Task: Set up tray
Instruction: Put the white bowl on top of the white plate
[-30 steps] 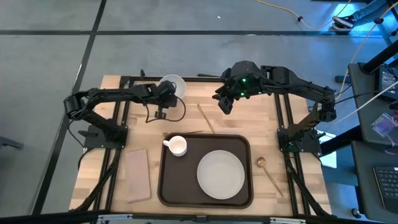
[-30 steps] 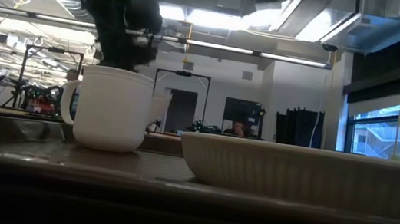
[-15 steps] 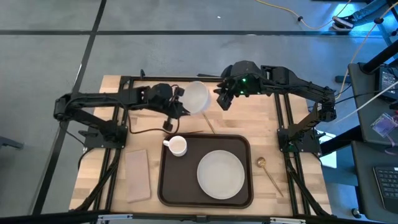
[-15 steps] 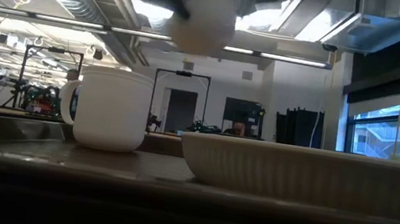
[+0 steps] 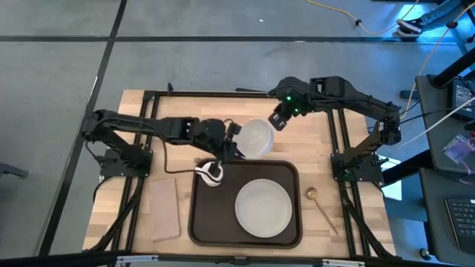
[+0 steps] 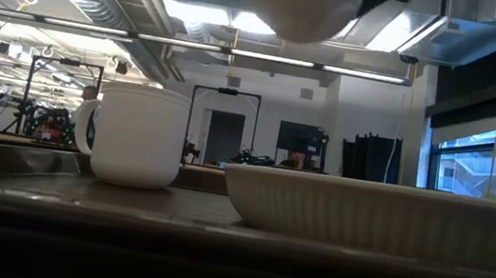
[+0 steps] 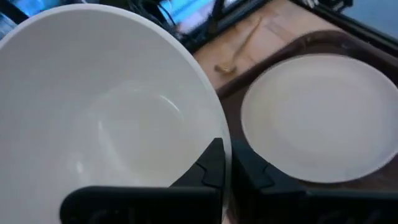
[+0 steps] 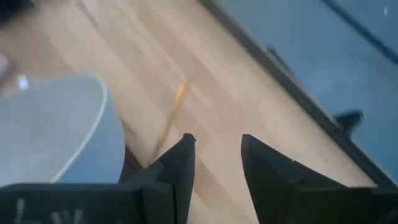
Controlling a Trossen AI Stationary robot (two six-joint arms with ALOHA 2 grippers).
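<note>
The tray [image 5: 246,203] lies at the table's near middle, dark brown with a raised rim. A white plate [image 5: 263,208] sits in its right half and a white mug [image 5: 211,173] stands in its corner at about ten o'clock from the plate. A tan napkin [image 5: 164,208] lies on the wood just beside the tray at nine o'clock, and a small gold-coloured spoon [image 5: 320,205] at three o'clock.

Over the tray's far edge, at twelve o'clock from the plate, the left gripper [image 5: 231,142] carries a white bowl [image 5: 254,138], its fingers pinching the rim (the wrist view shows one finger inside and one outside the wall). The right gripper [image 5: 278,121] hangs near the bowl at about one o'clock, fingers spread and holding nothing.

The likely risk is crowding: the bowl hangs well above mug and plate, but a careless descent could clip either. A thin-rim pinch could also let the bowl swing or slip.
</note>
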